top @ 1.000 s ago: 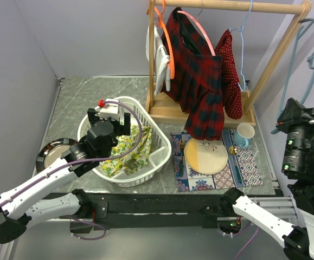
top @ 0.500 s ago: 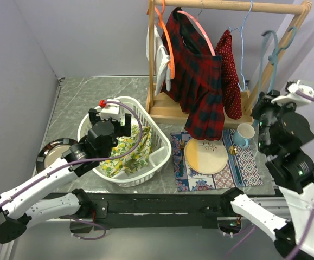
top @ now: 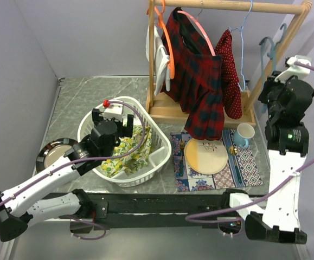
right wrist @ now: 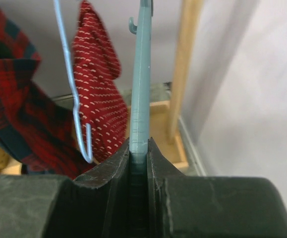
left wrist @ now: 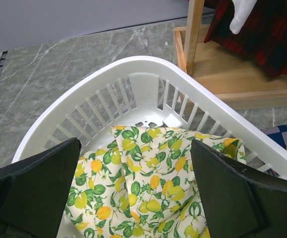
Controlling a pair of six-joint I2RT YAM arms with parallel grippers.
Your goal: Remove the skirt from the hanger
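A red and navy plaid skirt [top: 200,86] hangs on a pink hanger [top: 203,30] from a wooden rack [top: 227,6]. The left gripper [top: 112,120] hovers over a white basket [top: 152,157] holding lemon-print cloth [top: 127,151]. At far right, the right gripper [top: 273,81] holds a grey-blue hanger [top: 269,46] upright beside the rack.
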